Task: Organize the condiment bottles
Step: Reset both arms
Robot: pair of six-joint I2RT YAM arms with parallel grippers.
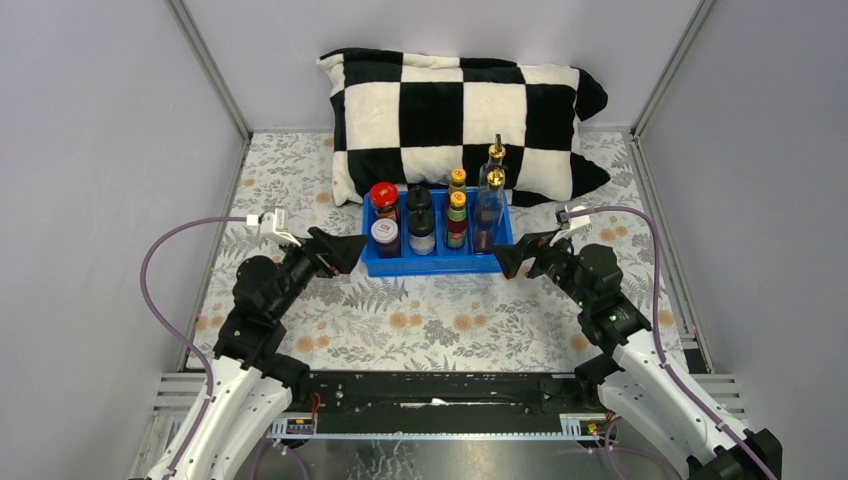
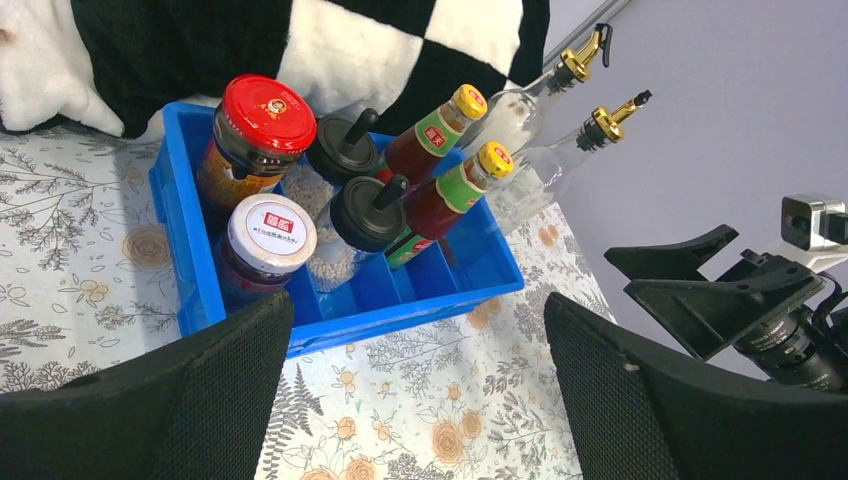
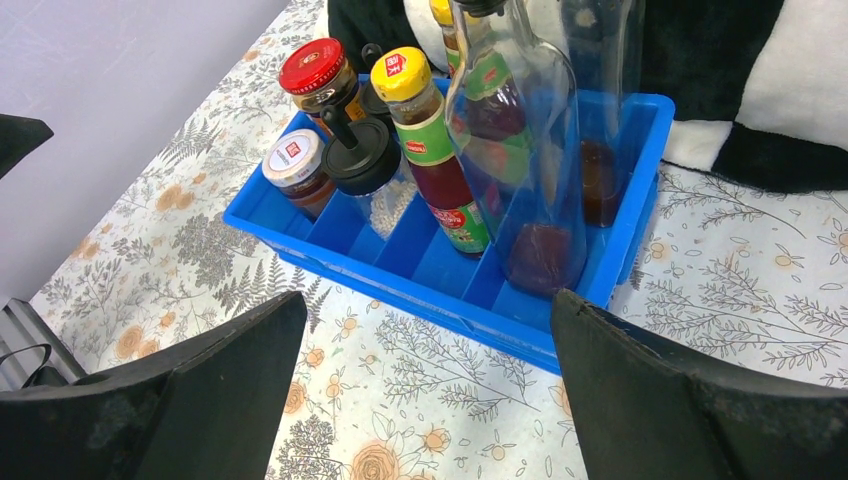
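Eight condiment bottles [image 1: 457, 232] stand upright in the blue tray [image 1: 430, 267], two per column, four columns. The tray lies between the two pincers, just ahead of their tips.

- Column nearest the left gripper [image 1: 352, 252]: white-lidded jar [image 1: 385, 236] on the near side, red-lidded jar [image 1: 384, 195] beyond it.
- Next column away: two black-capped clear jars [image 1: 421, 226], one behind the other.
- Third column: two slim yellow-capped sauce bottles [image 1: 457, 181], dark sauce, green-and-red labels.
- Column nearest the right gripper [image 1: 507, 258]: two tall gold-spouted glass bottles [image 1: 489, 205], each with a little dark liquid at the bottom.

Left gripper: jaws spread wide, nothing between them, tips just beside the tray's left end. Contact with the wall cannot be told. Right gripper: jaws likewise spread wide and empty, tips just beside the tray's right end.

On the far side of the tray from both pincers lies a black-and-white checkered pillow [image 1: 460, 110], close against the tray. A floral tablecloth [image 1: 430, 320] lies under the tray and both pincers.
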